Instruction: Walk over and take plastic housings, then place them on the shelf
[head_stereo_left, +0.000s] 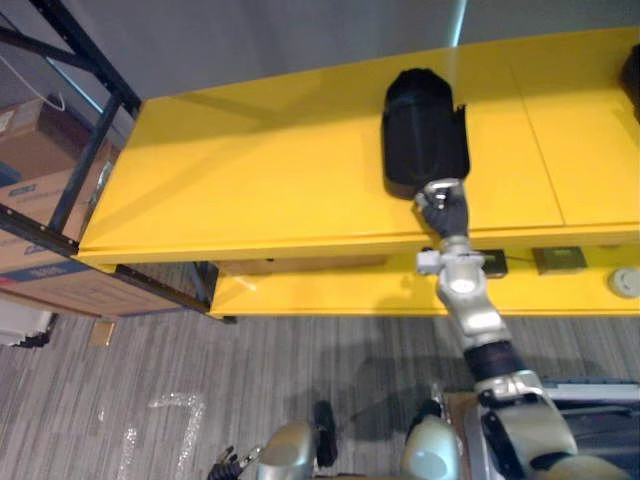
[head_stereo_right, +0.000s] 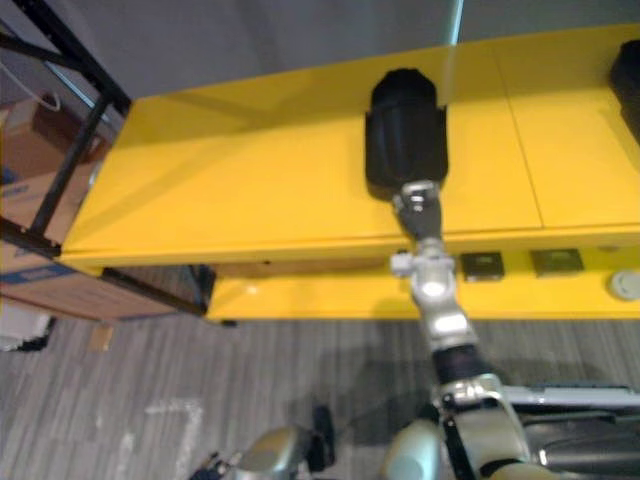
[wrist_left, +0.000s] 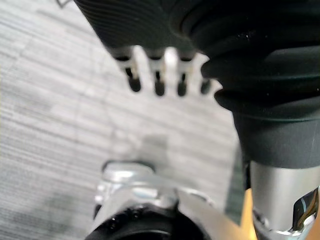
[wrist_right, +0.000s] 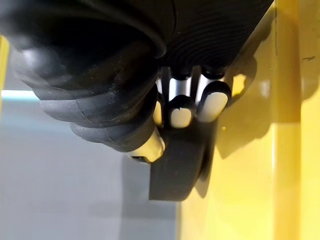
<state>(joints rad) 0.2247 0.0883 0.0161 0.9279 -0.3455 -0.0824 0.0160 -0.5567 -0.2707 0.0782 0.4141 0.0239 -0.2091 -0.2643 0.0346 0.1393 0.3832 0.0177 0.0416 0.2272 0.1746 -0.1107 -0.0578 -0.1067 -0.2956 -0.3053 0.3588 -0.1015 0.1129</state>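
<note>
A black plastic housing (head_stereo_left: 420, 125) lies on the top of the yellow shelf (head_stereo_left: 250, 170), towards its right half. My right hand (head_stereo_left: 445, 210) reaches up from the lower right to the housing's near end. In the right wrist view its fingers (wrist_right: 212, 102) curl over the housing's edge (wrist_right: 175, 170) with the thumb on the other side, so the hand is shut on it. My left hand (wrist_left: 160, 75) hangs low over the grey floor, fingers relaxed and holding nothing.
A second dark object (head_stereo_left: 632, 75) sits at the shelf's far right edge. The lower yellow level (head_stereo_left: 330, 295) carries small square parts (head_stereo_left: 558, 260) and a round white piece (head_stereo_left: 625, 282). A black metal rack (head_stereo_left: 90, 150) with cardboard boxes (head_stereo_left: 40, 200) stands left.
</note>
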